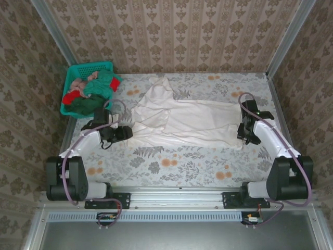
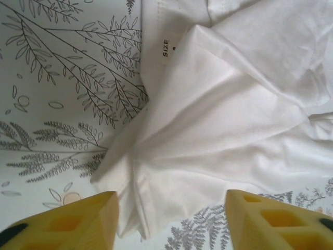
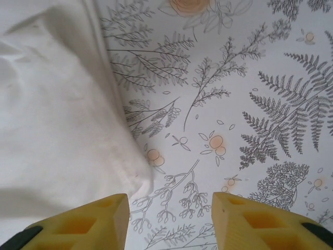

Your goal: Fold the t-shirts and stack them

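The white t-shirt (image 1: 182,117) lies rumpled on the counter (image 1: 171,166), likely still being spread out. The left hand (image 2: 171,224) at its collar end and the right hand (image 3: 169,219) by a hem corner both gape empty. Next, regrip 2 edges to fold.

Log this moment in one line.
left end effector open above white t-shirt | right end effector open beside its corner | other t-shirts in basket

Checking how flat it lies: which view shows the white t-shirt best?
Top external: the whole white t-shirt shows, spread rumpled across the table. Left wrist shows folds around its size label; right wrist shows one corner.
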Robot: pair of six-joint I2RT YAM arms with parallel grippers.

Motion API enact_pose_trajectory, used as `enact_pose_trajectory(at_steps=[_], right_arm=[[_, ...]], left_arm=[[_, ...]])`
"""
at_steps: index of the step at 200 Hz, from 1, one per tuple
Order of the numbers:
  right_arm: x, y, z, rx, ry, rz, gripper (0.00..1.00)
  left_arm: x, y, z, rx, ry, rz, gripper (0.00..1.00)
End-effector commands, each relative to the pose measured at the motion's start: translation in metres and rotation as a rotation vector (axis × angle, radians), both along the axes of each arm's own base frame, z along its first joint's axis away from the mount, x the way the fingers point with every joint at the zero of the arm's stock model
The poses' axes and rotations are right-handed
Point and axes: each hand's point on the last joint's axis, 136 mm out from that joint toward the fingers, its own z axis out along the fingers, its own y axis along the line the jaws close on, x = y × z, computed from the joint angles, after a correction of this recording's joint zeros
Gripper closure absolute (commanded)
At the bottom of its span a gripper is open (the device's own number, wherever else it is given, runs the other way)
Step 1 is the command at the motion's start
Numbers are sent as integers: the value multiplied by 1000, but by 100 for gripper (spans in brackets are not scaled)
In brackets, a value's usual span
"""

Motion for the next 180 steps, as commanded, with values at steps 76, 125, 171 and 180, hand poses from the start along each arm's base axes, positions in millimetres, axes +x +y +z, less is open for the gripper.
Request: enact_pose_trajectory(at_steps=[76,125,171,180], right_arm=[[77,18,-43,46,7,92,43],[107,22,-58,91,-7,114,44],[118,23,-82,109,55,114,51],[116,22,-82,102,61,112,56]], left_arm=[[76,-144,22,433,-196,-732,22],[86,-162,-33,492,-108,-829,23],[87,-161,-48,479,-84,-806,50],[91,-157,-47,490,-78,-782,66]])
